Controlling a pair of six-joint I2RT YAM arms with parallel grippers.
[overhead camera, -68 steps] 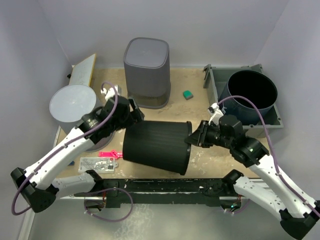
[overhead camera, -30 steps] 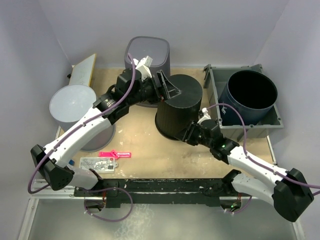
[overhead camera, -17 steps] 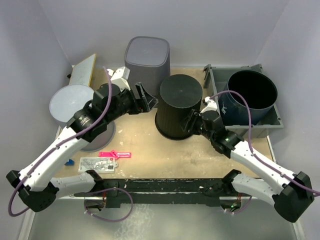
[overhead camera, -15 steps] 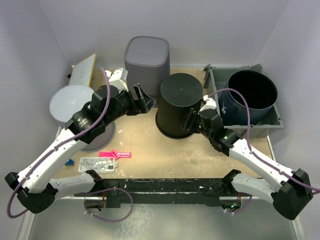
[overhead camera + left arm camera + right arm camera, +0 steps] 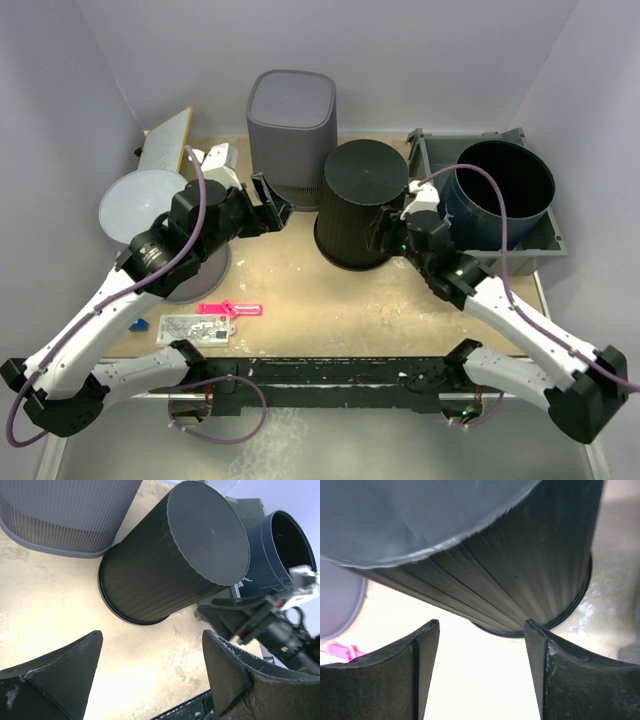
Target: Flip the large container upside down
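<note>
The large black ribbed container (image 5: pixel 360 205) stands upside down on the table, flat bottom up, rim on the sandy surface. It also shows in the left wrist view (image 5: pixel 175 560) and the right wrist view (image 5: pixel 520 580). My left gripper (image 5: pixel 272 205) is open and empty, a little to the left of the container and apart from it. My right gripper (image 5: pixel 385 232) is open and empty, close to the container's right lower side; its jaws stand wide with nothing between them.
A grey ribbed bin (image 5: pixel 291 140) stands upside down behind the black container. A dark blue bucket (image 5: pixel 500 190) sits in a grey tray (image 5: pixel 545 245) at right. A light grey round container (image 5: pixel 145 210), a pink tool (image 5: pixel 230 309) and a flat packet (image 5: pixel 195 327) lie at left.
The container went from lying on its side to standing upside down. The right gripper let go of it; the left arm rose, the right gripper backed off slightly.
</note>
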